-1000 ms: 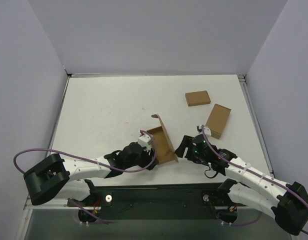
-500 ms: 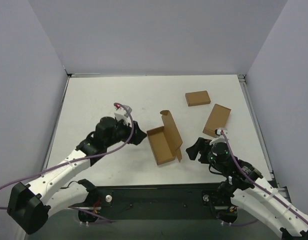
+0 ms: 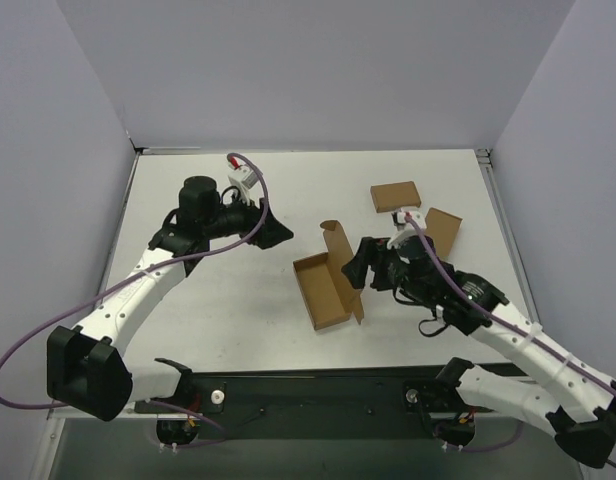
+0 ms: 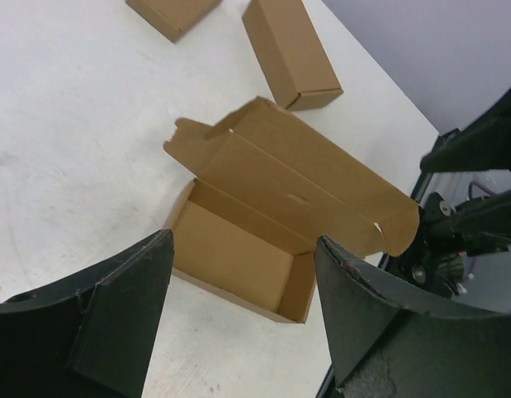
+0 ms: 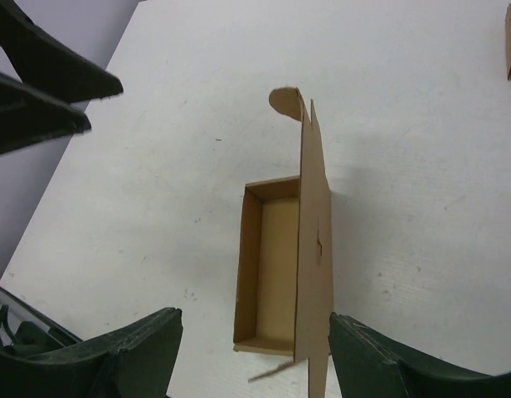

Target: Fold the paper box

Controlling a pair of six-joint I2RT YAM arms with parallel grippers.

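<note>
Centrally, plain brown paper box (image 3: 326,290), lid raised, left gripper (image 3: 276,233) spread, right gripper (image 3: 359,270) spread

top: high over the near edge, looking down on the whole table (image 3: 218,310) | left wrist: close, from the left, facing right at the paper box (image 4: 239,249) | right wrist: close, from the right, facing left | shared: paper box, all three

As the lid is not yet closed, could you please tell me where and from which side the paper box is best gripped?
Probably the lid, by its free top edge near the middle. It stands roughly upright along the right wall of the open paper box, a thin panel that suits a pinch. Come from the right, where the right gripper hovers with jaws open.
</note>
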